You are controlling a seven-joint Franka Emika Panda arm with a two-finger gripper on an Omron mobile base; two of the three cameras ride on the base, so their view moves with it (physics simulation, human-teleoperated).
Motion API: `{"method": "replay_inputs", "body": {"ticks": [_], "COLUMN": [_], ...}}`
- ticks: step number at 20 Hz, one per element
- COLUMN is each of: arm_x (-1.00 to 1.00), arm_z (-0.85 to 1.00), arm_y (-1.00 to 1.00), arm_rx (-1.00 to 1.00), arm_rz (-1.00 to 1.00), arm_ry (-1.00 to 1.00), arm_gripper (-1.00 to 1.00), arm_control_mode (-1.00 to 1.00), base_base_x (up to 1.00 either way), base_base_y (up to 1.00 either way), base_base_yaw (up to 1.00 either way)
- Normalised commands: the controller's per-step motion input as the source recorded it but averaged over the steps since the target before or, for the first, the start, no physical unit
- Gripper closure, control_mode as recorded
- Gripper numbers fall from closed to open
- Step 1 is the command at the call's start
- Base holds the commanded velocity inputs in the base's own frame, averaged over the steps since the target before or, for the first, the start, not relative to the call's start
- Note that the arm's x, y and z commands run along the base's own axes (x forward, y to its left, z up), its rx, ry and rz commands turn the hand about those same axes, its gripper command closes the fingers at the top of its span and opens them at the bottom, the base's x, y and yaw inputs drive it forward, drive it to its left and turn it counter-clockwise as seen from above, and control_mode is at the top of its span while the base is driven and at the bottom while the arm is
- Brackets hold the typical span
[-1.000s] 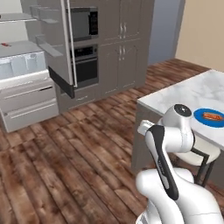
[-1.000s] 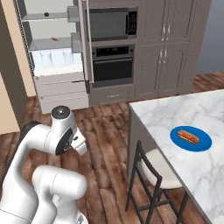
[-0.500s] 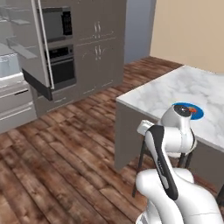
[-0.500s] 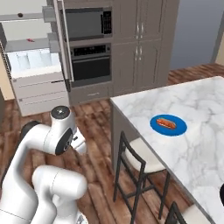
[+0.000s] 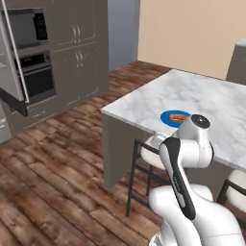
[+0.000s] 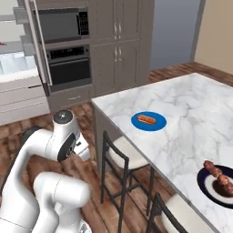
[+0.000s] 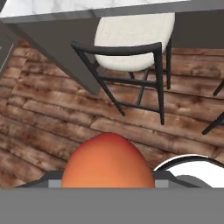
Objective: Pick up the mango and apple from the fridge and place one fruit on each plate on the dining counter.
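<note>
The mango (image 7: 107, 159), rounded and orange, fills the lower middle of the hand view, held between the jaws of my gripper (image 7: 107, 177), which hangs low over the wooden floor beside the dining counter (image 6: 191, 104). On the marble top lies the bright blue plate (image 6: 136, 122), also (image 5: 166, 116), with an orange-red elongated item on it. Near the counter's front right edge, the pale plate with a dark rim (image 6: 205, 187) carries brownish-red lumps. The fridge (image 6: 18, 77) stands open at the far left. The apple is out of view.
A white-cushioned stool with a dark frame (image 7: 131, 33) stands under the counter edge, seen too as stool (image 6: 123, 152) and stool (image 5: 151, 149). The wall oven cabinet (image 6: 68, 50) lines the back wall. Wooden floor (image 5: 57, 182) stretches between fridge and island.
The whole picture has shifted: the base has swung away from the fridge toward the island, which is now closer and larger. The folded arm keeps its pose, fruit still held.
</note>
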Motion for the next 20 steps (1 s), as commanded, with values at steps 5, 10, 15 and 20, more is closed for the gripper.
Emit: {"method": "replay_inputs", "body": {"ticks": [5,10,15,20], "arm_x": [0.00,0.00,0.00,0.00], "arm_z": [0.00,0.00,0.00,0.00], "arm_y": [0.00,0.00,0.00,0.00], "arm_rx": [0.00,0.00,0.00,0.00], "arm_rz": [0.00,0.00,0.00,0.00], "arm_ry": [0.00,0.00,0.00,0.00], "arm_gripper": [1.00,1.00,1.00,1.00], "arm_control_mode": [1.00,1.00,1.00,1.00], "base_base_x": [-0.04,-0.02,-0.38,-0.33], "base_base_y": [-0.59,-0.54,-0.27,-0.18], "base_base_yaw": [-0.26,-0.26,-0.24,-0.28]}}
